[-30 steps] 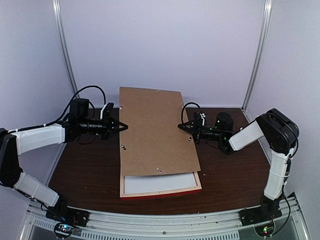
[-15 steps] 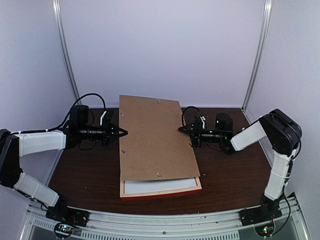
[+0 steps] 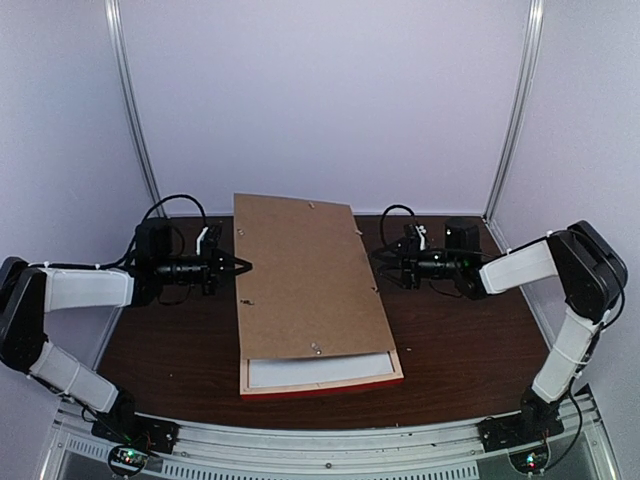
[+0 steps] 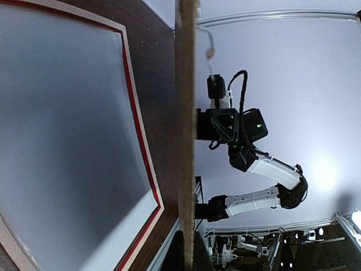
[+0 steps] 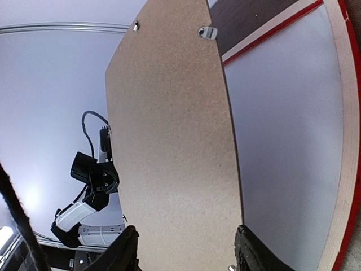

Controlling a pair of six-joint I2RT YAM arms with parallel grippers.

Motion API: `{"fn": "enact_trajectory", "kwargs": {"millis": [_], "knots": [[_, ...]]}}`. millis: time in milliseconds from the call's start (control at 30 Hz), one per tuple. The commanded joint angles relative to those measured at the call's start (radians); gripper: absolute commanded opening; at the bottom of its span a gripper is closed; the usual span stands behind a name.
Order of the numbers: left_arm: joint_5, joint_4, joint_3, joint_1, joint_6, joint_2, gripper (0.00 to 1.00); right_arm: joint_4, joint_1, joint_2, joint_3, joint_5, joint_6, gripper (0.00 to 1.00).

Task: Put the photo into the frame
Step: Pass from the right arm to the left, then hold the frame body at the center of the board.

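The brown backing board (image 3: pixel 305 275) slopes up over the frame (image 3: pixel 320 387), its near end low and its far end raised. The frame lies flat with pale wood up, a red front edge and a white sheet (image 3: pixel 318 369) showing inside it. My left gripper (image 3: pixel 243 265) is shut on the board's left edge, seen edge-on between the fingers in the left wrist view (image 4: pixel 189 248). My right gripper (image 3: pixel 380 262) is open at the board's right edge, its fingers (image 5: pixel 127 251) spread wide before the board (image 5: pixel 169 158). The photo is the white sheet, face down in the frame.
The dark brown table (image 3: pixel 460 340) is walled by white panels with metal posts (image 3: pixel 130 110) at the back corners. The arm bases sit on the metal rail (image 3: pixel 320 450) at the near edge. Small metal clips (image 5: pixel 206 32) stud the board.
The board's far end has dropped a little. My right gripper has drawn back to the right off the board's edge. My left gripper has sunk slightly, still holding the board.
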Motion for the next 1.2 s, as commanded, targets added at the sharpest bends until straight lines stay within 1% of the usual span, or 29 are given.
{"fn": "enact_trajectory", "kwargs": {"millis": [0,100,200,267,367,433,600,767,1167], "knots": [[0.027,0.183,-0.024,0.019,-0.042,0.022,0.0,-0.286,-0.008,-0.102,0.033,0.047,-0.205,0.58],[0.025,0.162,-0.032,0.021,-0.021,0.025,0.0,-0.563,-0.006,-0.177,0.088,0.113,-0.394,0.59],[0.018,0.108,-0.033,0.021,0.019,0.017,0.0,-0.805,0.012,-0.245,0.155,0.197,-0.561,0.61],[0.014,0.073,-0.034,0.021,0.042,0.009,0.0,-0.93,0.03,-0.271,0.198,0.256,-0.662,0.63],[0.005,0.039,-0.042,0.021,0.061,-0.002,0.0,-1.032,0.054,-0.276,0.24,0.302,-0.73,0.64],[-0.001,0.047,-0.054,0.021,0.052,-0.006,0.0,-1.053,0.067,-0.27,0.243,0.317,-0.745,0.64],[0.002,0.098,-0.074,0.021,0.01,0.005,0.0,-1.042,0.082,-0.23,0.24,0.309,-0.752,0.64],[0.012,0.15,-0.083,0.021,-0.026,0.032,0.0,-1.113,0.119,-0.176,0.295,0.314,-0.817,0.64],[0.023,0.263,-0.084,0.007,-0.078,0.114,0.0,-1.158,0.138,-0.097,0.342,0.301,-0.881,0.65]]}}
